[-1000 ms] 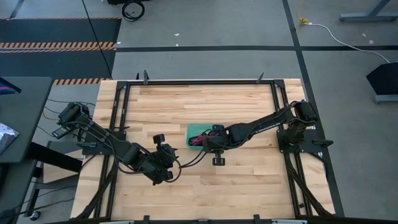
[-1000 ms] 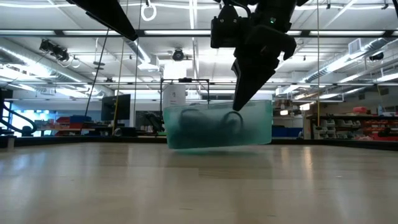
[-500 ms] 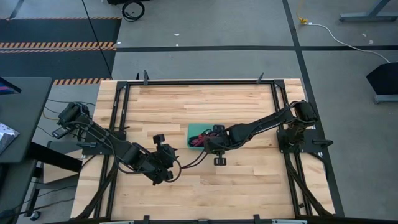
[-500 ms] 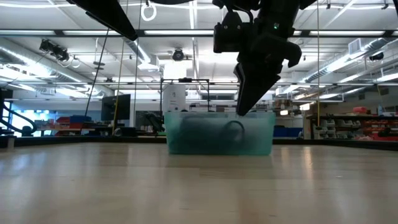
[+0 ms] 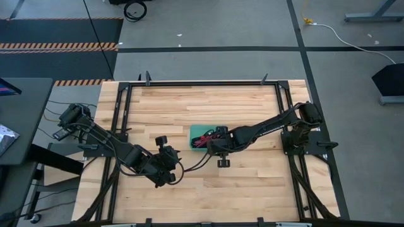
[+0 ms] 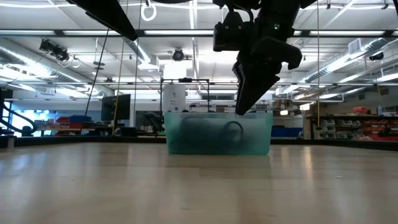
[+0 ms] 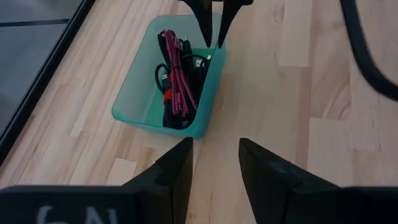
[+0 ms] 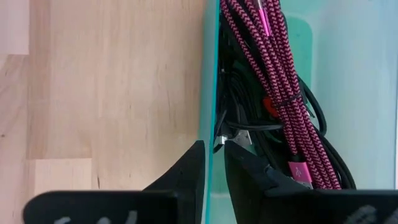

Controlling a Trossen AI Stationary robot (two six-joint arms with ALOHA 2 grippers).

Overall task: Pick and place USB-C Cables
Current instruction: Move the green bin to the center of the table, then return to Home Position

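Note:
The USB-C cables lie piled in a teal bin (image 5: 196, 132) (image 6: 217, 134) on the middle of the table. A magenta braided cable (image 8: 280, 81) (image 7: 177, 74) lies on several black ones (image 7: 166, 109), one with a red tie (image 8: 268, 104). My right gripper (image 5: 211, 146) (image 8: 214, 168) (image 6: 241, 111) points down at the bin's near wall (image 8: 211, 74). It is narrowly open, with one finger outside the wall and one inside. My left gripper (image 5: 172, 173) (image 7: 214, 158) is open and hovers near and to the left of the bin. My right gripper straddles the top edge of the bin's near wall (image 8: 211, 124) from above, close to its right end. The outer finger (image 8: 186, 168) is over the wood and the inner finger (image 8: 249, 171) is over the cables. I cannot tell whether either finger touches the wall. The bin stands flat on the table.
A black metal frame (image 5: 120, 113) runs around the wooden tabletop. Bare wood lies around the bin on all sides (image 5: 252, 183). The right arm's own black wiring (image 5: 196, 162) loops low between the two grippers.
A second ago the bin was tipped, with its right-hand side in the low view raised off the table. It has since come down and now stands flat. My right gripper has come down slightly, so its fingertips are now about level with the rim.

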